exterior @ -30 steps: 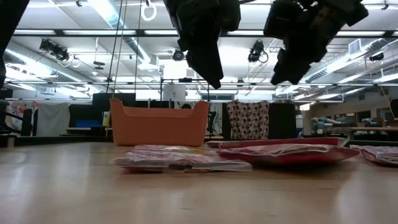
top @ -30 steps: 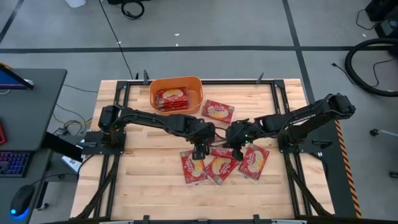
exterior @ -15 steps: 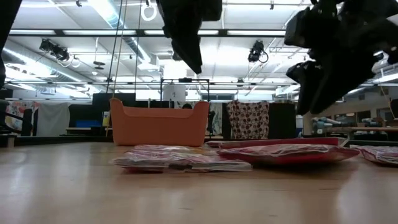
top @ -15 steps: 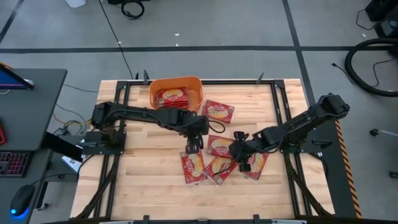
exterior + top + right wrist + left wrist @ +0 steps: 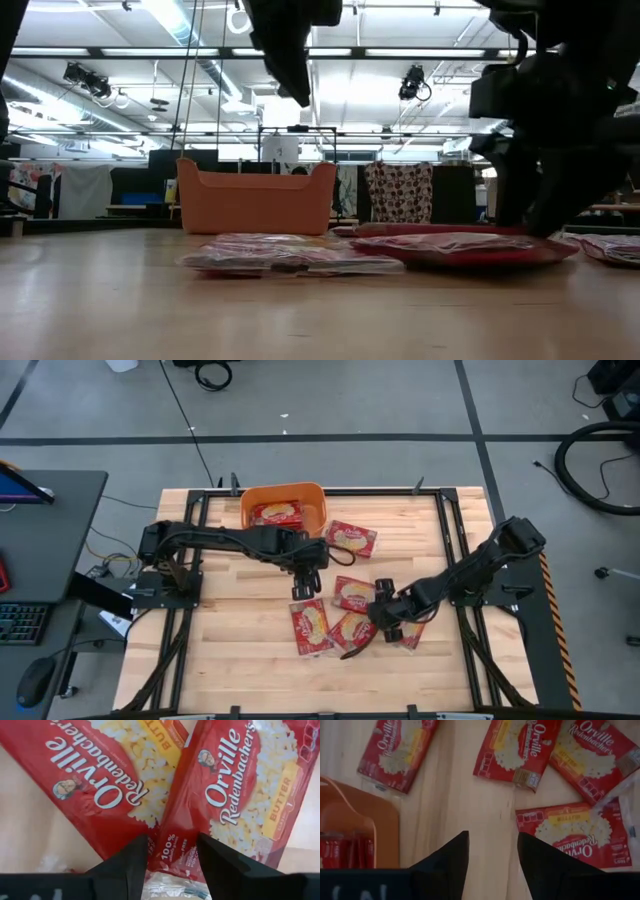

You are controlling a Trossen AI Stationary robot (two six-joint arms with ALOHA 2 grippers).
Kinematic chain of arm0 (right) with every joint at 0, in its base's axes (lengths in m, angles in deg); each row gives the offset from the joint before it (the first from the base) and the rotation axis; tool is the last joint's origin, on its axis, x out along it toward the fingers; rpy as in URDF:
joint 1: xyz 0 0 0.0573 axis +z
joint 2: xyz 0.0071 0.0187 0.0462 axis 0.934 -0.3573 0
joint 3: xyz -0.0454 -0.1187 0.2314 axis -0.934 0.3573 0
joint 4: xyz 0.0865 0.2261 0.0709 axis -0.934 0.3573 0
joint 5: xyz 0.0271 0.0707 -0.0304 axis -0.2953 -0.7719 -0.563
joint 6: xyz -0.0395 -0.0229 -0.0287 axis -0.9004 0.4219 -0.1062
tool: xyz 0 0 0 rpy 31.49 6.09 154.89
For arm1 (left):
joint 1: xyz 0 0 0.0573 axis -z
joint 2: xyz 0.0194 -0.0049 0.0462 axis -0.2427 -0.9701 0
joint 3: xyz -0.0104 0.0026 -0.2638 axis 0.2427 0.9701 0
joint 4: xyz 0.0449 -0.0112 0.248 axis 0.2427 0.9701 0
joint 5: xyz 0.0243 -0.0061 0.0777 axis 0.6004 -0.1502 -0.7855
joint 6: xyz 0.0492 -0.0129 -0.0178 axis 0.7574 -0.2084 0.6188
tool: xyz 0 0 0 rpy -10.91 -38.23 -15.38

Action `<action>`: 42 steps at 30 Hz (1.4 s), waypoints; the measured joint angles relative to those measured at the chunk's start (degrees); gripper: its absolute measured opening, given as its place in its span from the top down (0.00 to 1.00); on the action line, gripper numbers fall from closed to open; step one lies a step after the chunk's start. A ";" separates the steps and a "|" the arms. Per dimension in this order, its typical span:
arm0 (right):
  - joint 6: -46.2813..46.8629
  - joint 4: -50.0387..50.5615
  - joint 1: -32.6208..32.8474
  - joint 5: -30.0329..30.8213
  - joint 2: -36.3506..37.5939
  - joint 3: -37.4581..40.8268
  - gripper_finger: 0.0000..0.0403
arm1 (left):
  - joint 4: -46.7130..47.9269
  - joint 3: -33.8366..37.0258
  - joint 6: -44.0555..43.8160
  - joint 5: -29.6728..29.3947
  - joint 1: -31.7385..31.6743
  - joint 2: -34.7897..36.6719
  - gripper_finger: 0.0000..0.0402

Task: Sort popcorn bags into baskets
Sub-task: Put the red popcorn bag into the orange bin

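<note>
Down low on the near side, the right gripper (image 5: 385,622) is right on the cluster of bags (image 5: 345,622) at mid-table, its arm stretched long and low from its base at the right edge, wrist dipped toward the wood. Fingers (image 5: 127,870) parted, nothing between them; the wrist view looks straight onto two overlapping bags, the fingertips straddling the corner of the upper one. In the low view that dark gripper (image 5: 535,215) reaches down to a red bag (image 5: 465,247) lying flat on the table (image 5: 230,660).

Four bags crowd that near cluster, some overlapping.

A little farther in, the left gripper (image 5: 300,582) hangs above bare wood just beyond the cluster, arm reaching across from its base at the left, elbow bent, wrist angled down. Fingers (image 5: 445,865) apart, holding nothing, well clear of the table in the low view.

Farther back, one bag (image 5: 350,539) lies alone, just beside the basket (image 5: 282,492). The orange basket sits at the far edge with at least one bag (image 5: 278,514) inside.
</note>
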 joint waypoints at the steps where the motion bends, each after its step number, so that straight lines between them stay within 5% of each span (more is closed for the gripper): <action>1: 0.14 0.02 0.17 0.72 -0.30 0.00 0.57 | -0.14 0.00 0.02 0.01 0.03 0.04 0.57; 11: 1.60 0.58 0.42 4.20 -0.17 0.01 0.79 | -0.03 0.00 1.34 2.61 0.20 0.02 0.57; 17: 1.40 0.35 -0.92 -0.82 -0.11 0.02 0.98 | -3.73 -0.02 4.90 4.09 1.54 -1.08 0.57; 31: 7.43 -1.47 -8.63 -20.50 11.01 -1.28 0.99 | -10.50 0.02 -0.17 5.07 2.42 -3.66 0.56; 42: 16.12 -1.79 -15.48 -25.24 14.18 -1.27 1.00 | -13.58 0.02 -2.59 11.76 4.33 -7.81 0.36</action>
